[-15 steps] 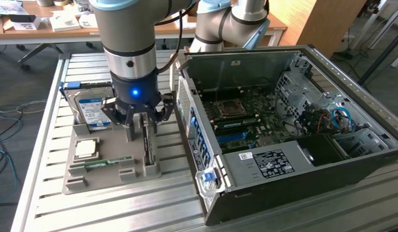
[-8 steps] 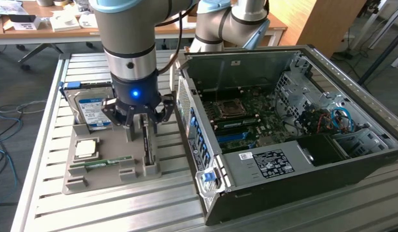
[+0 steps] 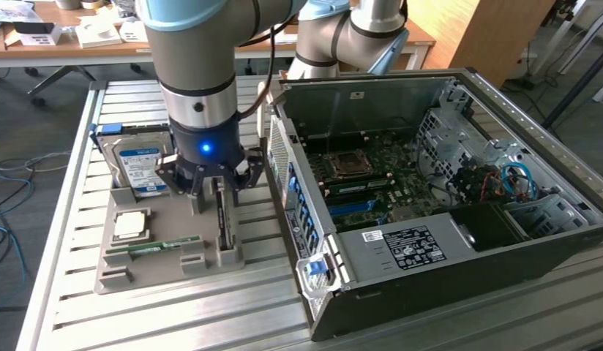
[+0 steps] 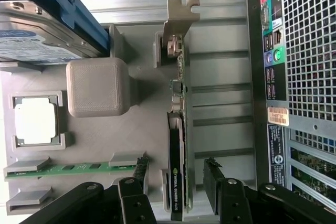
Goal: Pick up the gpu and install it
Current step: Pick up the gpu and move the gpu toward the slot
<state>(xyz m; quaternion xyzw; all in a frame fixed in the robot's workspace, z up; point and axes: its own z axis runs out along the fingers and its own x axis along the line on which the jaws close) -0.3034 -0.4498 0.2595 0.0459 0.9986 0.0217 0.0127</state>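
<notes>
Gpu (image 3: 222,216) on edge in its tray, open gripper (image 3: 208,191) astride it

Underneath everything, slatted metal table (image 3: 106,322). Toward the exterior view's right, open computer case (image 3: 448,190) with motherboard exposed. Just beside it, grey tray (image 3: 165,270) of parts. At the tray's far end, silver hard drive (image 3: 140,172) with blue-white label. Along the tray's case-side edge, standing on its long edge in a slot, the gpu.

Probably light and stiff, yet fragile: bare board, small components. Best taken by the two flat faces near mid-length, squeezed gently, drawn straight up out of the slot. Likely to pivot if pinched close to one end. No load on the metal bracket (image 4: 178,19).

Thin, dark and narrow seen edge-on. Black section with a small logo at one end, green board edge beyond, bent silver bracket at the end nearer the hard drive.

Spread wide, with one finger on either side of the card and a gap on both sides. Nothing gripped.

Smaller neighbours in the tray: square processor (image 3: 131,223), slim green memory stick (image 3: 155,247).
</notes>
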